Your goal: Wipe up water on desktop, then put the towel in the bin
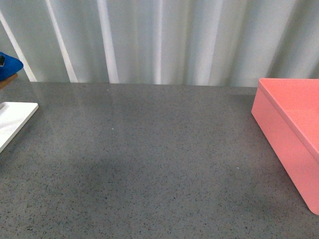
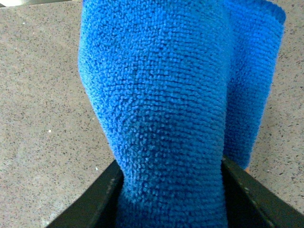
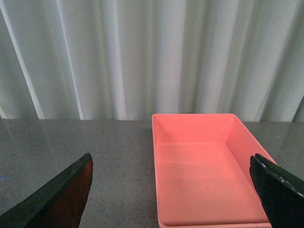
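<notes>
Bin (image 1: pixel 284 144) sits on the surface (image 1: pixel 149 164) over on the right, tray (image 1: pixel 12 119) far left, towel (image 1: pixel 7 64) just above it, curtain (image 1: pixel 159 40) behind.

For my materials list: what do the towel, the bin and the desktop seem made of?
The towel: fuzzy blue pile, probably microfibre. The bin: smooth pink walls, likely plastic. The desktop: speckled grey, faintly glossy, stone-like, perhaps laminate.

place: lab-like robot test bench | cues: speckled grey desktop (image 1: pixel 149 164), pale pleated curtain (image 1: pixel 159 40) backdrop
</notes>
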Available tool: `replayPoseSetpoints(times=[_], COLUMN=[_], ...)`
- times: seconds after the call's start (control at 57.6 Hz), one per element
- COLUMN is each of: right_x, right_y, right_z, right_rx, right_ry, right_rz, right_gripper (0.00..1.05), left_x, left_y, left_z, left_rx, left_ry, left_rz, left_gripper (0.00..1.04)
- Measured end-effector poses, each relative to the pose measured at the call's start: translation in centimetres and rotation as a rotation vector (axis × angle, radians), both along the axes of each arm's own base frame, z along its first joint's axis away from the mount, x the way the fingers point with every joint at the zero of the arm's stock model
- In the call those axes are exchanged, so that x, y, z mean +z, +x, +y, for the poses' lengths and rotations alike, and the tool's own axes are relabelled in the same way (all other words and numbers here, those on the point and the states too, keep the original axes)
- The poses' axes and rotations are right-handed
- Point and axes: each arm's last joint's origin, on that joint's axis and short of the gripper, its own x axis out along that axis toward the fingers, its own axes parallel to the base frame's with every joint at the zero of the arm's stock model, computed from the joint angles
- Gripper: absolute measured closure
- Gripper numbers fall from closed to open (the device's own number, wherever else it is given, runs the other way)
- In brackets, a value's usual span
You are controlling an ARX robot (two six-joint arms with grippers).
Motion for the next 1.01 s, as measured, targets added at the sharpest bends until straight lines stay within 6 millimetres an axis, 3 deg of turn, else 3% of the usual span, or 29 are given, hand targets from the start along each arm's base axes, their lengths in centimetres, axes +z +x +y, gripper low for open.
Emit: replayPoseSetpoints(times=[0.191, 0.504, 0.677, 1.007], right_x=[0.0, 0.0, 0.0, 0.0], right_y=[0.0, 0.0, 0.0, 0.0], right_z=[0.0, 0.0, 0.0, 0.0], right_rx=[0.000, 0.000, 0.000, 0.000], right_ry=[0.000, 0.000, 0.000, 0.000], right_rz=[0.000, 0.000, 0.000, 0.000], right_gripper=[0.07, 0.07, 0.07, 0.07], left_x=[0.3, 1.3, 4.0, 6.4], left_y=[0.0, -0.3, -0.3, -0.4], left_z=[-0.1, -1.0, -1.7, -3.6], left_rx=[-0.017, -0.052, -0.078, -0.131], left_ry=[0.021, 0.003, -0.010, -0.069], left_rz=[0.005, 0.004, -0.045, -0.098], left_gripper=[0.83, 0.87, 0.96, 0.97])
